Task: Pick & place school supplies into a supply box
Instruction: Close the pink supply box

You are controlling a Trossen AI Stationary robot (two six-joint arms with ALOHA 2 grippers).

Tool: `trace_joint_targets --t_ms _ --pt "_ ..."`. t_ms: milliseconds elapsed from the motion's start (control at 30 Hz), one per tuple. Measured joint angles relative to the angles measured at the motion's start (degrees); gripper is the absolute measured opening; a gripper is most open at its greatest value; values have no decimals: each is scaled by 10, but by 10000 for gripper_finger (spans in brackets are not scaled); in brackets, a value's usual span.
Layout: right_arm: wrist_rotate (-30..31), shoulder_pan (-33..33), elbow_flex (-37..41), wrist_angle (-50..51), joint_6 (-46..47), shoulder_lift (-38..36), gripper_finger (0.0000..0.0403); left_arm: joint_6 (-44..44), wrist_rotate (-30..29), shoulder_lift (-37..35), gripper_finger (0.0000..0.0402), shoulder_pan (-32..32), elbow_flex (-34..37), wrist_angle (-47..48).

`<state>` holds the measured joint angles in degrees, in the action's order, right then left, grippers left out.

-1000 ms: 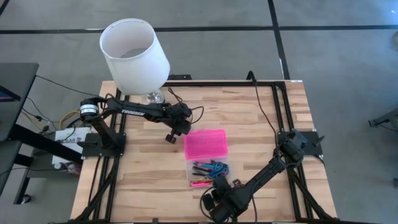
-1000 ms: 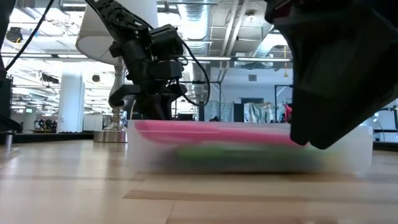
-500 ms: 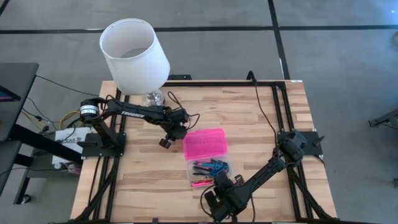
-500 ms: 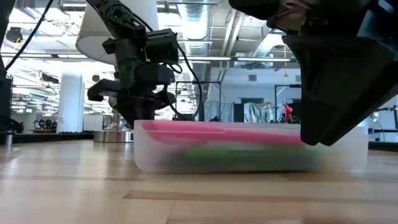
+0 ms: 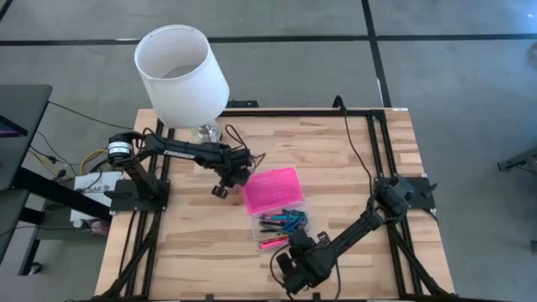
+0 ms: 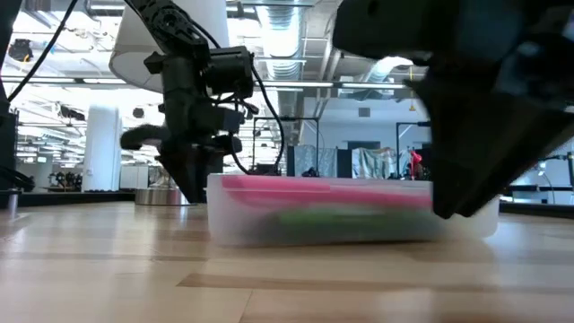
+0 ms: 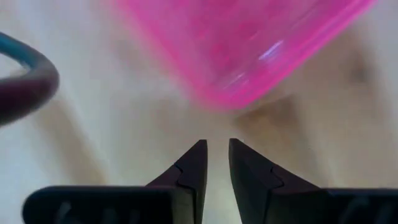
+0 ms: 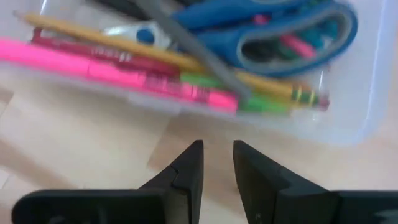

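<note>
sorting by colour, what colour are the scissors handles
Blue; the scissors show best in the right wrist view, lying in the supply box.
</note>
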<state>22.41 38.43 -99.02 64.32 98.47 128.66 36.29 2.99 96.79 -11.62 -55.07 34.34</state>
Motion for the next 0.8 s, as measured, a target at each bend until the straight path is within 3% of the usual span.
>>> trace_joint_targets --t_ms 133,533,800 --pt "0 21 0 -5 48 0 82 25 -27 0 61 -29 0 -6" --pt "0 30 0 -48 77 0 82 139 50 7 61 -48 0 -126" --pt "-9 20 0 -53 76 0 82 137 63 64 61 -48 -5 -149"
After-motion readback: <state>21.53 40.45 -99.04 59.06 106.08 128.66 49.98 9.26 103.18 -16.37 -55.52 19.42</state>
